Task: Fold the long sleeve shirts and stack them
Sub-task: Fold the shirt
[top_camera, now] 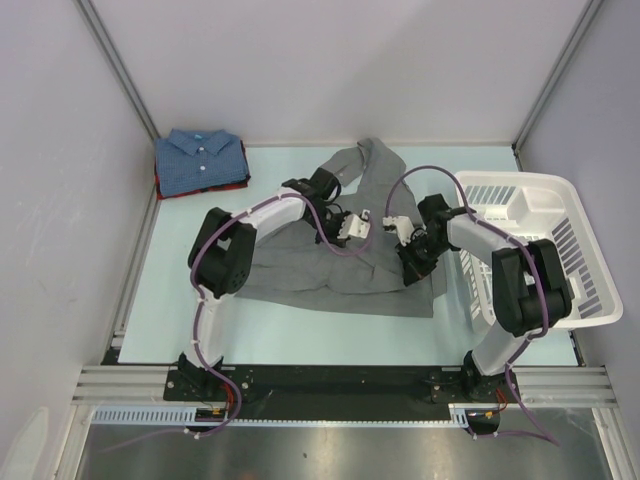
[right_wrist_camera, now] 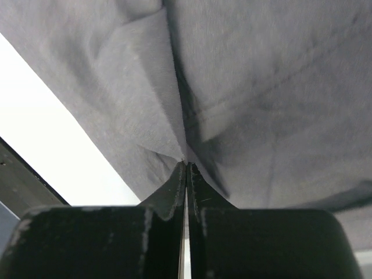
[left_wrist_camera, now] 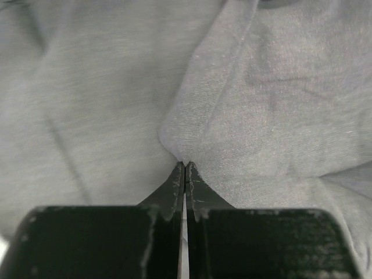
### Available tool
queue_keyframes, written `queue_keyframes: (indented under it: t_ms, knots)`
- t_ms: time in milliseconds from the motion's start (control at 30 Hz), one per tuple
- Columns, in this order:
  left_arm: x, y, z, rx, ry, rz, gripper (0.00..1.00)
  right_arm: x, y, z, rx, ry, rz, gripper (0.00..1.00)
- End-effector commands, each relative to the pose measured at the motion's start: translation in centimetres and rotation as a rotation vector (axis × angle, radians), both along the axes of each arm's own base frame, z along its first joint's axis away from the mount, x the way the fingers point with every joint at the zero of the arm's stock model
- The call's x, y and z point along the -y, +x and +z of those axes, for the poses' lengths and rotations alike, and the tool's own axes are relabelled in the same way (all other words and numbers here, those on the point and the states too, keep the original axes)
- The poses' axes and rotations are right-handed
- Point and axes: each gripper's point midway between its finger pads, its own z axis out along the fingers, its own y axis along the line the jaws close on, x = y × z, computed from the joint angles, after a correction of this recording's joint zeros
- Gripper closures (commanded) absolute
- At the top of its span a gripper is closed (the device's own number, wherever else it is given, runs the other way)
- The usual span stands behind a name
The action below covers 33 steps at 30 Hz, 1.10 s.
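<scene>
Now mid-fold on grey shirt [top_camera: 330,285] at desk [top_camera: 300,335] centre, cloth pinched in left claw [left_wrist_camera: 184,164] and right claw [right_wrist_camera: 186,161]. Next: lift together, lay over, then stack at 10 o'clock on blue shirt [top_camera: 200,158].

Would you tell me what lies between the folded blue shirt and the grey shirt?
Bare table with my left arm over it, between blue shirt and grey shirt; the top view shows it.

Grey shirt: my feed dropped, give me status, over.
Left gripper shut on grey shirt. Right gripper shut on it too. Shirt rumpled mid-table, not yet folded. Nothing blocking; white basket off right.
</scene>
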Motion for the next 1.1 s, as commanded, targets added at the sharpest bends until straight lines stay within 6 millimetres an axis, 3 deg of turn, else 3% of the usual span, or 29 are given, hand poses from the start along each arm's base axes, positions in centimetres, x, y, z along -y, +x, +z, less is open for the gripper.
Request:
queue_keyframes:
  t_ms: [0, 167, 233, 267, 300, 367, 400, 433, 533, 567, 600, 633, 667, 700, 733, 767, 867, 967, 1067]
  knots:
    - [0.2, 2.8, 2.9, 0.013, -0.031, 0.089, 1.0, 1.1, 0.0, 1.1, 0.079, -0.045, -0.004, 1.0]
    - [-0.8, 4.1, 2.4, -0.007, 0.007, 0.145, 1.0, 1.7, 0.2, 0.9, 0.096, -0.075, -0.033, 1.0]
    - [-0.6, 4.3, 2.6, -0.012, 0.0, 0.158, 0.79, 1.5, 0.9, 1.4, 0.103, -0.075, -0.045, 1.0]
    - [-0.6, 4.2, 2.8, -0.026, -0.005, 0.179, 0.68, 1.5, 0.6, 1.2, 0.069, -0.078, -0.054, 0.93]
    - [-0.7, 4.2, 3.5, -0.024, -0.016, 0.188, 0.47, 1.3, 0.8, 1.5, 0.065, -0.072, -0.058, 0.78]
    - [-1.4, 4.8, 4.6, -0.029, -0.036, 0.257, 0.41, 0.8, 1.6, 2.5, 0.073, -0.053, -0.071, 0.62]
    - [-2.1, 4.5, 5.7, -0.026, -0.05, 0.283, 0.38, 0.6, 1.9, 3.0, 0.088, -0.046, -0.075, 0.49]
    - [-2.6, 5.0, 6.6, -0.014, -0.072, 0.313, 0.37, 0.5, 2.1, 3.4, 0.096, -0.04, -0.076, 0.46]
    - [-7.5, 5.5, 10.0, -0.032, -0.125, 0.49, 0.36, -0.1, 2.9, 5.4, 0.14, -0.015, -0.073, 0.44]
    - [-9.1, 4.4, 9.4, -0.059, -0.113, 0.523, 0.36, -0.3, 3.2, 6.1, 0.159, -0.009, -0.068, 0.44]
    - [-10.4, 3.8, 11.6, -0.021, -0.139, 0.546, 0.35, -0.7, 3.2, 6.8, 0.185, 0.002, -0.06, 0.45]
    - [-12.6, 3.6, 11.4, 0.004, -0.106, 0.575, 0.35, -1.1, 3.2, 7.3, 0.204, 0.014, -0.046, 0.46]
    - [-14.1, 1.8, 9.8, -0.015, -0.051, 0.573, 0.35, -1.6, 3.2, 7.6, 0.218, 0.028, -0.03, 0.48]
    - [-15.4, 0.8, 10.4, 0.019, -0.019, 0.578, 0.35, -2.8, 2.6, 7.8, 0.226, 0.047, 0.011, 0.51]
    - [-17.3, -0.1, 9.5, 0.005, 0.035, 0.606, 0.35, -3.6, 2.2, 7.8, 0.224, 0.061, 0.035, 0.53]
    - [-19.1, -1.5, 7.8, -0.029, 0.095, 0.642, 0.35, -4.4, 1.8, 7.5, 0.217, 0.064, 0.056, 0.54]
    - [-23.6, -4.2, 5.9, -0.138, 0.166, 0.756, 0.36, -6.2, 0.1, 5.2, 0.13, 0.063, 0.114, 0.57]
    - [-27.6, -6.3, 4.0, -0.195, 0.243, 0.847, 0.37, -5.7, -0.7, 2.1, 0.067, 0.012, 0.125, 0.56]
    - [-31.8, -7.6, 2.3, -0.208, 0.348, 0.949, 0.37, -3.6, -1.0, -0.9, 0.033, -0.063, 0.128, 0.57]
